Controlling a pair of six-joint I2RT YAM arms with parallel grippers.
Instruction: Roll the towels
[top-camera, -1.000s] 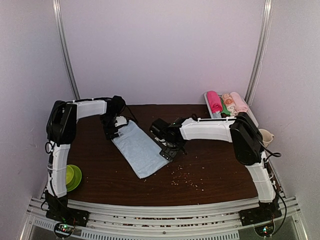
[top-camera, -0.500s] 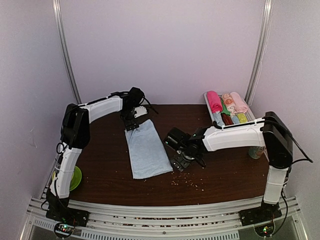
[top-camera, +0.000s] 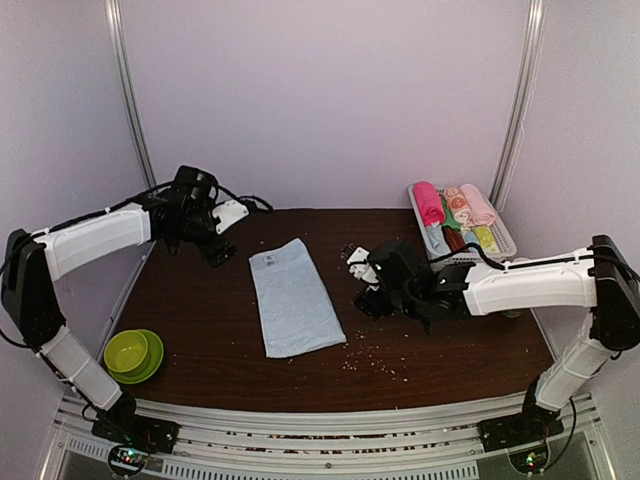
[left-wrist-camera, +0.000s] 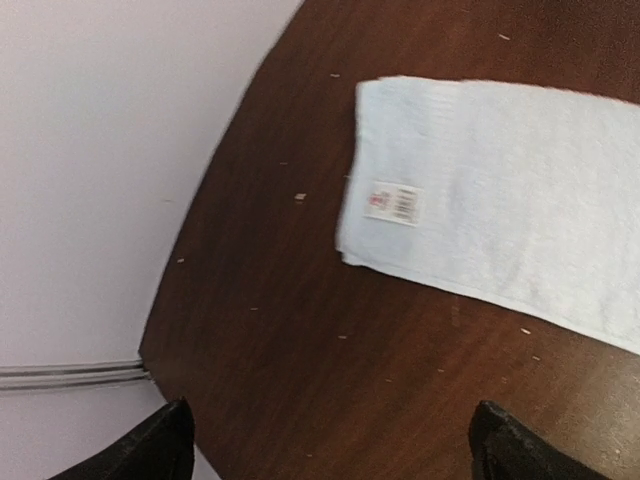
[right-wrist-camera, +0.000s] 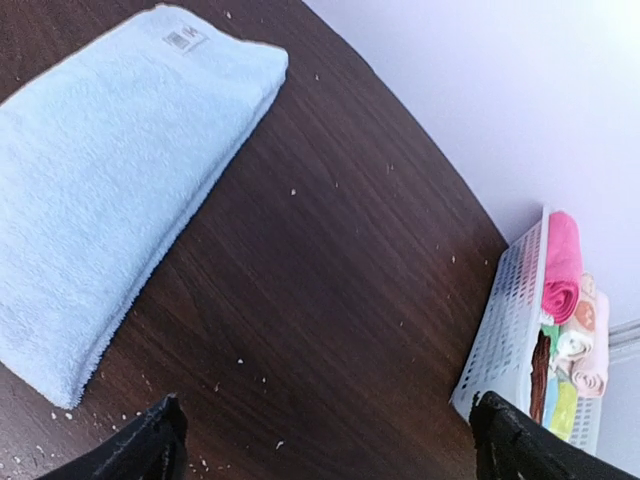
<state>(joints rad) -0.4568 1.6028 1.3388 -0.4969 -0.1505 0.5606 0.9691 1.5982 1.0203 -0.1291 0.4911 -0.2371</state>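
Once left gripper (left-wrist-camera: 335, 448) backed off, towel (top-camera: 292, 298) free

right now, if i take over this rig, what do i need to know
Left gripper: open, empty, above the far-left part of the table.
Right gripper: open, empty, just right of the light blue towel.
Light blue towel: flat mid-table, tag at its far end, not rolled.
Pink towel: looks rolled, in the white basket at far right.
Left to do: roll the light blue towel.
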